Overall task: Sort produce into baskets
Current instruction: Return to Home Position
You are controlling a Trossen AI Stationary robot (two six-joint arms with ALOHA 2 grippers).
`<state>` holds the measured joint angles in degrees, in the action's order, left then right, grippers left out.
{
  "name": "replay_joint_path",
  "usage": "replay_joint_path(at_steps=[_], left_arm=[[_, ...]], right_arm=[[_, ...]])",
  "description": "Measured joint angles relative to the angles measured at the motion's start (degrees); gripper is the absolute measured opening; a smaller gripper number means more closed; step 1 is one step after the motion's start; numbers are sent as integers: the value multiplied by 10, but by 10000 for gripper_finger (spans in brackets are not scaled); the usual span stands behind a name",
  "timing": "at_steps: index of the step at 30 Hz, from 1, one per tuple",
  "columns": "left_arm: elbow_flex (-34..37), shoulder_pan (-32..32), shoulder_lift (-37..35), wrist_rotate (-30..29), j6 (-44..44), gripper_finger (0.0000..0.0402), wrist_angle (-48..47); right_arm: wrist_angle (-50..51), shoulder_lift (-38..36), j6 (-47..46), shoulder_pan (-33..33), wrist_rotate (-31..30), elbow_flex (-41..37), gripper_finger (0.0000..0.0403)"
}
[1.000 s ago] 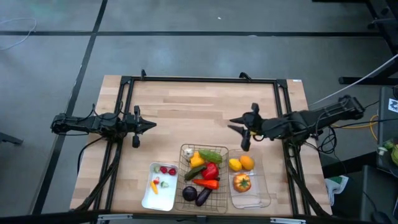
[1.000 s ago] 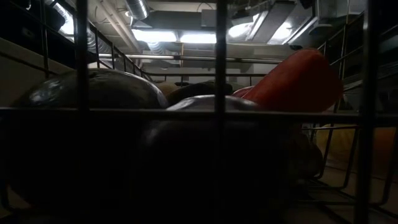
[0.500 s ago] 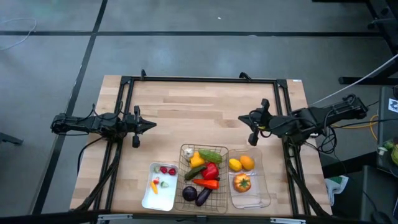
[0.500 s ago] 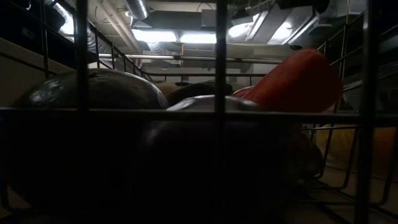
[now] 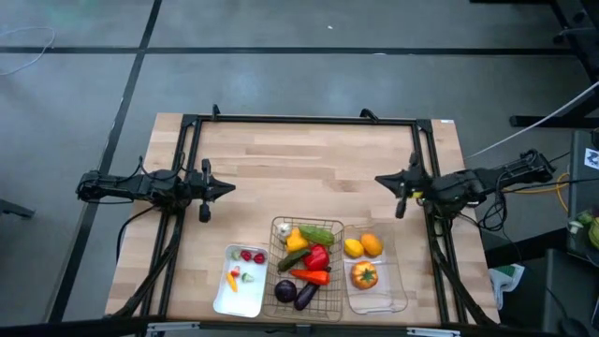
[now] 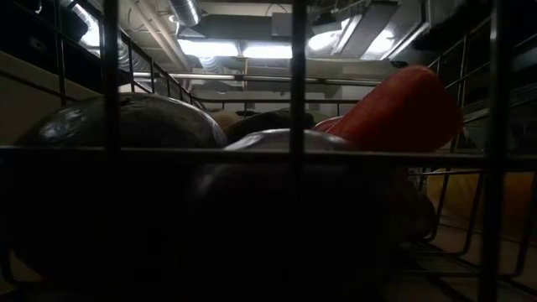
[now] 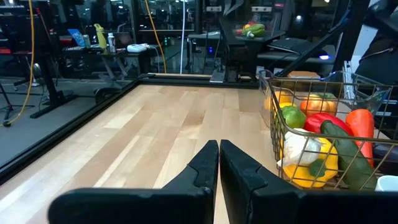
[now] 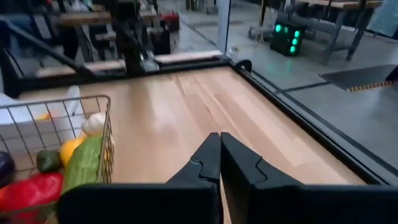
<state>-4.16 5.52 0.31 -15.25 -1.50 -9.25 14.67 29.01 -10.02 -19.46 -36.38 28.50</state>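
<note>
Three containers stand in a row at the table's near edge. The white tray (image 5: 239,280) holds small red balls and bits. The wire-mesh basket (image 5: 306,268) holds peppers, cucumbers, a carrot and an eggplant. The clear bin (image 5: 374,271) holds a lemon (image 5: 353,247), an orange (image 5: 372,244) and an orange-red fruit. My left gripper (image 5: 229,188) is shut and empty at the table's left side, above the wood. My right gripper (image 5: 379,178) is shut and empty at the table's right side, beyond the clear bin. Both show shut in their wrist views (image 7: 219,155) (image 8: 219,149).
A black frame (image 5: 304,120) runs along the table's far, left and right sides. The bare wood (image 5: 299,168) lies between the two grippers, on the far half. The low view looks through the near wall of the mesh basket from outside, past dark produce and a red piece (image 6: 394,109).
My right arm has drawn back toward the table's right edge and a little toward the far edge, away from the clear bin, and now points level toward the table's left. The produce has not moved.
</note>
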Motion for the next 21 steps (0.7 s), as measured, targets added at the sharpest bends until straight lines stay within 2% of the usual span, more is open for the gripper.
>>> replay_joint_path(at_steps=[8, 13, 21], left_arm=[[0, 0, 0, 0, 0, 13, 0], [0, 0, 0, 0, 0, 13, 0], [0, 0, 0, 0, 0, 13, 0]], right_arm=[[4, -195, 1, 0, 25, -106, 12], [20, -275, 1, 0, 50, -156, 12], [6, -288, 17, 0, 96, -191, 12]])
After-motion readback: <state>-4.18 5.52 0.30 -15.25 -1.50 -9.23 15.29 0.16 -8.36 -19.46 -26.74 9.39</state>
